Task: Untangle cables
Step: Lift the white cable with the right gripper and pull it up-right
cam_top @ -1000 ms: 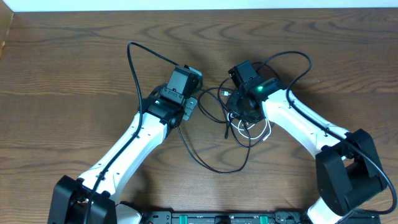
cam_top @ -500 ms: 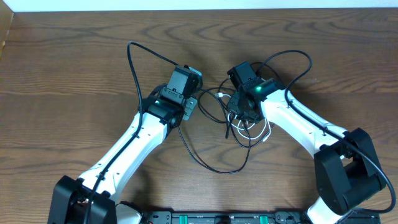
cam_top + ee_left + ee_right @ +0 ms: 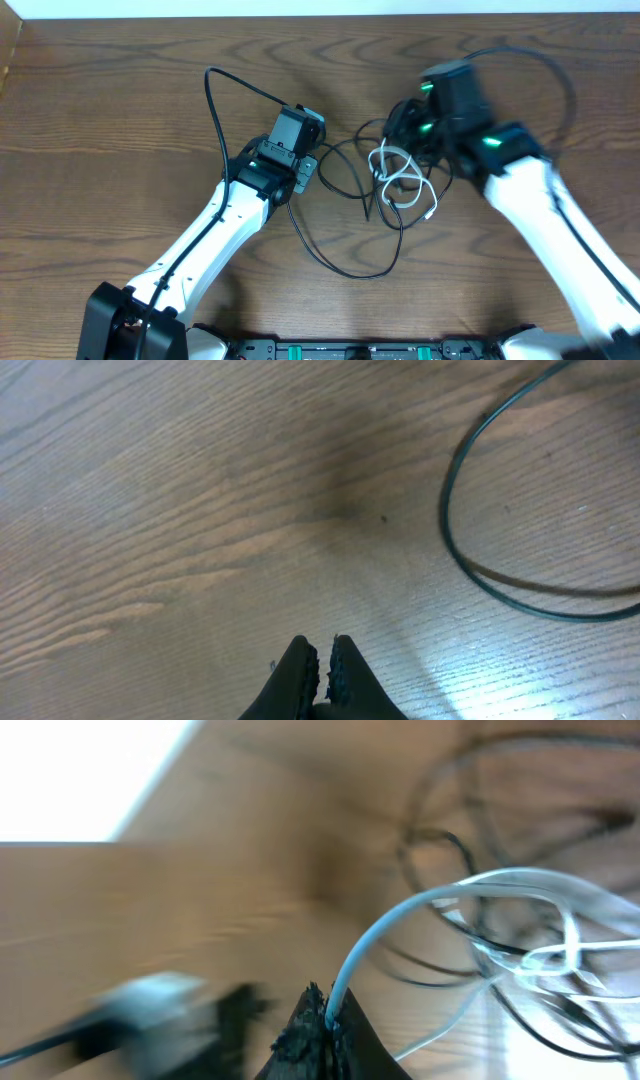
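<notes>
Your right gripper (image 3: 325, 1015), a blur in the overhead view well to the right of the left gripper (image 3: 320, 652), has its jaws pinched on the white cord (image 3: 396, 168), which leaves the fingertips and arcs off into a knot of loops. The left gripper sits with its jaws closed on a black cord, low over bare table (image 3: 120, 120). The white cord's coils lie between the two grippers, just to the right of the left gripper. The black cords (image 3: 350, 274) thread through and around those coils and trail down toward the robot's base, below and to the right of the left gripper. One black loop (image 3: 447, 510) curves across the wood just ahead and to the right of its fingertips. The danger from here, as it looks, is that nothing but the left gripper pins the black cords. Pull the white cord away and the whole bundle may drag along with it, cinching the crossings tighter instead of freeing them. A fast pull could also slide the thin cord out of the pinch, or whip its free plug end into another loop.
</notes>
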